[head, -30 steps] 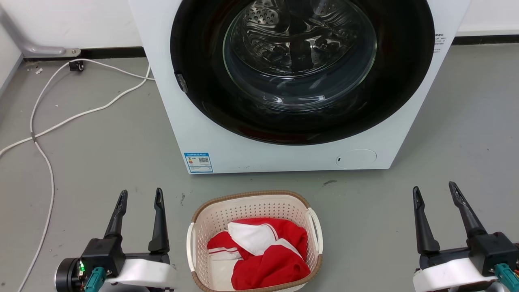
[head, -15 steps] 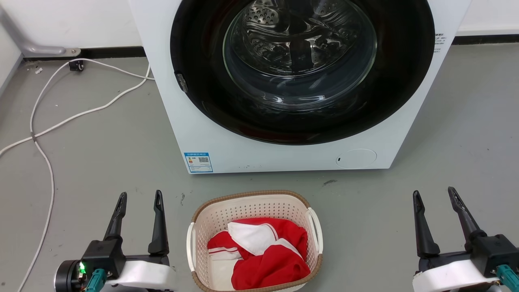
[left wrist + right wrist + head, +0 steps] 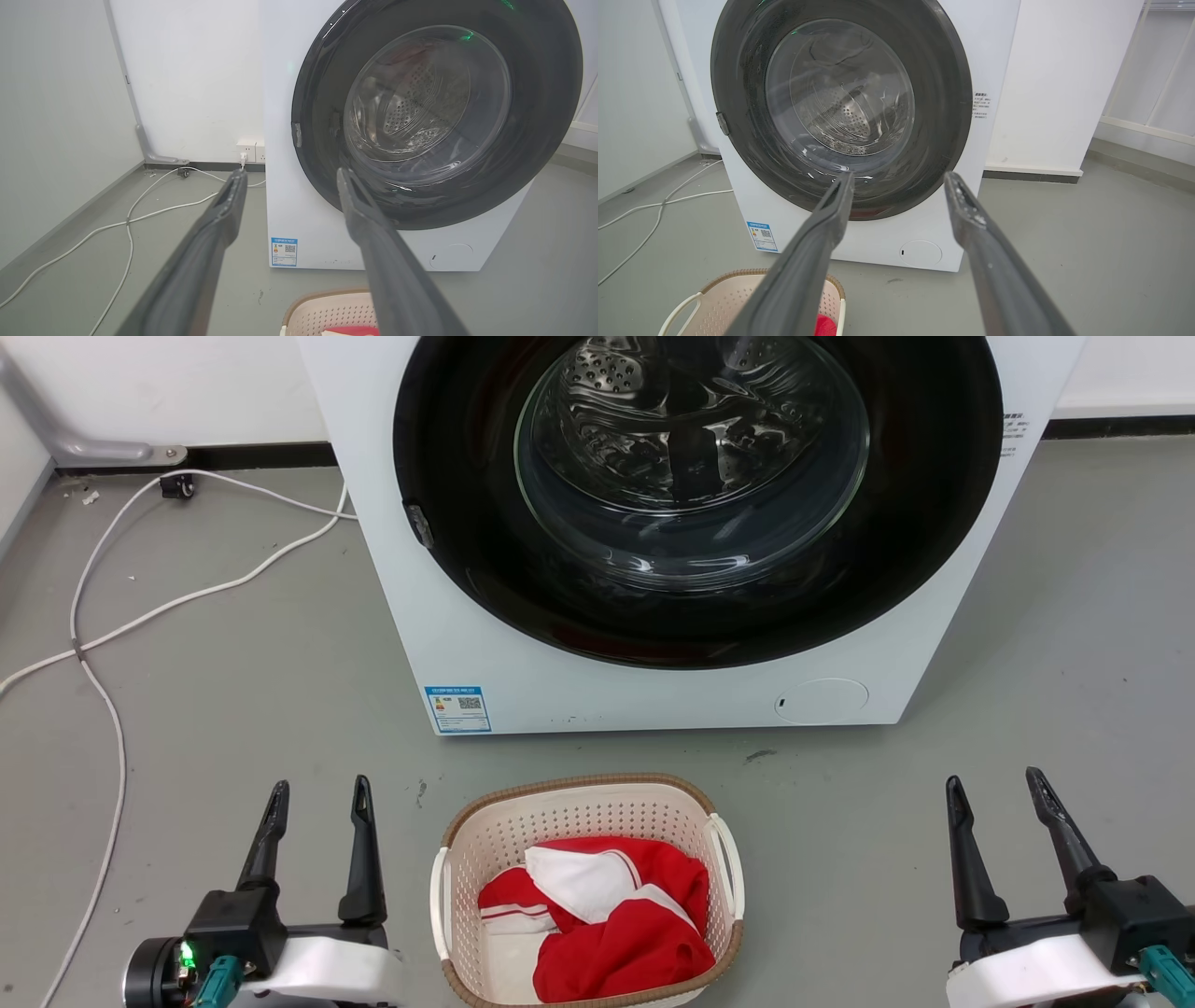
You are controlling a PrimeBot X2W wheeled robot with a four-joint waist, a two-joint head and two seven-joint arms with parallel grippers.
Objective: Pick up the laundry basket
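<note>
I am watching both grippers hang released over the floor (image 3: pixel 1027 644). The left gripper (image 3: pixel 319 784) is showing a clear gap between its two fingers, and the right gripper (image 3: pixel 991 777) is spread just as wide. Neither is touching anything.

The basket (image 3: pixel 579 817) is sitting on the floor between them, just to the right of the left gripper and well apart from the right gripper, which is out on its other side. From the head camera, both pairs of fingertips are lining up about level with the basket's far rim. A white handle is facing each gripper, and red and white cloth (image 3: pixel 625 943) is lying bunched inside. Each wrist camera is catching only a corner of the basket, low beside the inner finger.

The washer (image 3: pixel 485 653) is standing ahead of both grippers, beyond the basket. Its round door seems shut, though glare on the glass is keeping me from being sure. A white cable (image 3: pixel 112 728) is trailing across the floor to the left of the left gripper.
</note>
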